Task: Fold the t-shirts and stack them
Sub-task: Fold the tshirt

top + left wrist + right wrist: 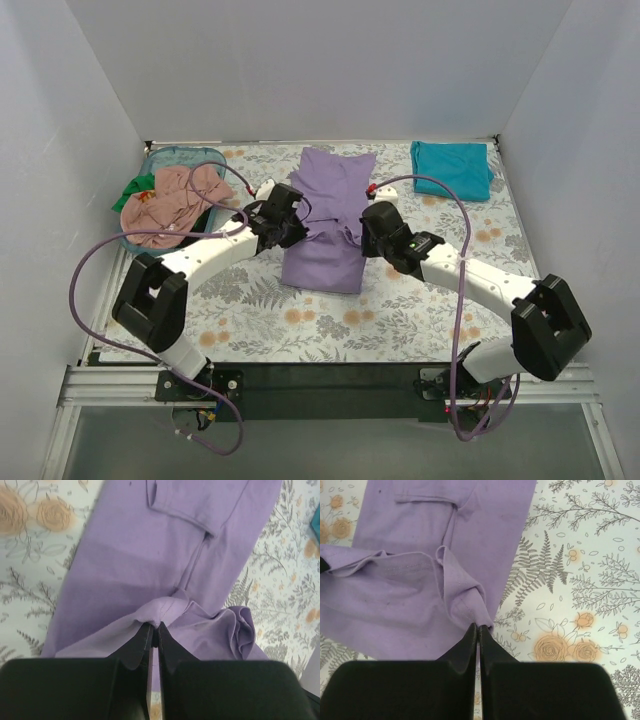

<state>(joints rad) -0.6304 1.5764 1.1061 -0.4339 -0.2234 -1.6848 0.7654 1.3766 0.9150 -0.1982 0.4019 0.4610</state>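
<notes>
The floral-print table [420, 310] sits between white walls, with the lavender t-shirt [335, 185] lying lengthwise at centre frame, the teal t-shirt [452, 168] folded at upper right and the salmon-pink t-shirt [175, 205] heaped in the basket [175, 153] at upper left. The left gripper [154, 628] and right gripper [479, 628] each have their jaws pinched shut on bunched lavender cloth at mid-length. A clean fold probably needs both to move together at equal height, keeping the cloth taut and the edges square.
</notes>
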